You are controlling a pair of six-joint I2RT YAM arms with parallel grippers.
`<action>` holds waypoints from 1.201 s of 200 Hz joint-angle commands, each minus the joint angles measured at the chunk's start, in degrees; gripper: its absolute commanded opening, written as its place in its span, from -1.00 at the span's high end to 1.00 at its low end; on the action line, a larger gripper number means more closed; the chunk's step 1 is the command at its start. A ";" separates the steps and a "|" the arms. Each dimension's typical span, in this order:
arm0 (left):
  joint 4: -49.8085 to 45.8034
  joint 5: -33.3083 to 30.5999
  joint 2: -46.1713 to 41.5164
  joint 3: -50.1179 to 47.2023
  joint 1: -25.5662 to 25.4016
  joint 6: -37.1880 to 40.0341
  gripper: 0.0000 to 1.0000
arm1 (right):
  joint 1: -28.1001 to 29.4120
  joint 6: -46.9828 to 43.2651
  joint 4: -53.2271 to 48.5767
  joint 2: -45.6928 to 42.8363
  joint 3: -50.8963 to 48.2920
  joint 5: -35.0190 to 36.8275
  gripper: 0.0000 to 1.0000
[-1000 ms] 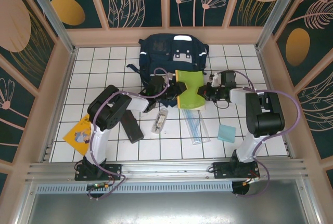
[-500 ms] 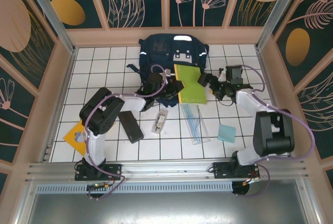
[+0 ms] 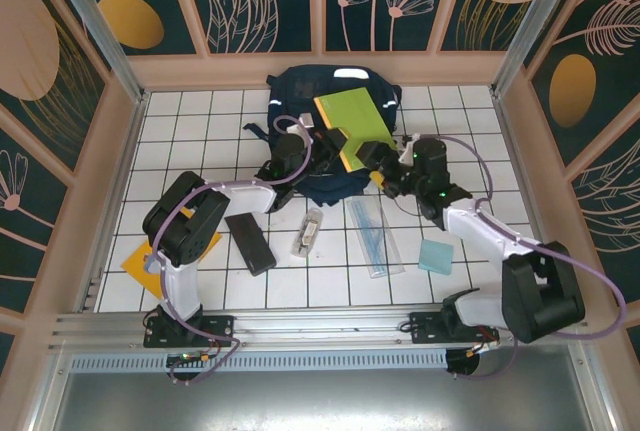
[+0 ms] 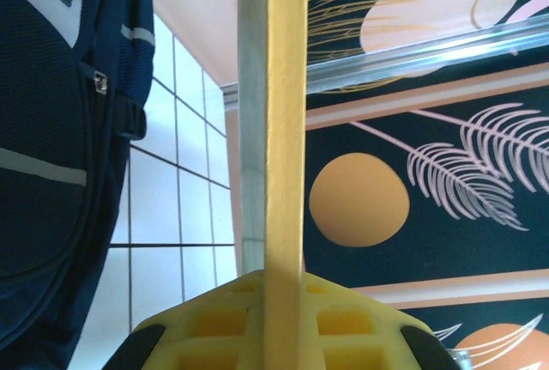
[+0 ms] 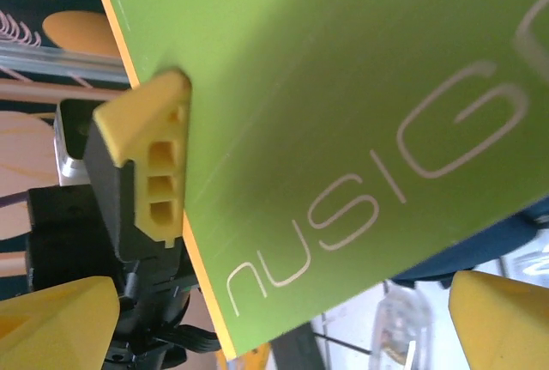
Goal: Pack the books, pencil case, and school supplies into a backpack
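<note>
The yellow-green book [image 3: 352,123] hangs tilted over the navy backpack [image 3: 300,91]. My left gripper [image 3: 333,144] is shut on its left edge. In the left wrist view the book [image 4: 283,112] runs edge-on up from my left gripper [image 4: 283,293], with the backpack [image 4: 51,130] on the left. My right gripper [image 3: 380,161] is open just below the book's near right corner. Its wrist view shows the green cover [image 5: 360,104] close above my open right gripper [image 5: 274,327]. The yellow-orange book [image 3: 148,259], the black pencil case [image 3: 250,243], clear tube [image 3: 310,232], ruler set [image 3: 375,238] and teal pad [image 3: 436,256] lie on the tiles.
The white-tiled floor [image 3: 200,131] is walled by low beige borders and patterned panels. The left arm's elbow reaches over the yellow-orange book. A metal rail [image 3: 320,326] runs along the near edge by the arm bases.
The left gripper closed on the green book and carried it up and back over the backpack. The right gripper opened, let go of the book and swung left below it.
</note>
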 commanded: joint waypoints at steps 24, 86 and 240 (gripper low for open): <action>7.14 -1.66 -3.04 -4.19 0.12 -2.57 1.00 | 1.94 6.28 19.62 4.71 -0.74 3.70 -0.73; 4.72 2.16 -4.10 -5.57 0.07 -0.11 -0.28 | 1.28 2.73 17.48 5.31 2.55 8.77 1.00; -69.93 -8.17 16.60 40.19 0.51 82.13 -0.67 | -20.79 -15.62 -12.46 -9.69 0.77 6.54 1.00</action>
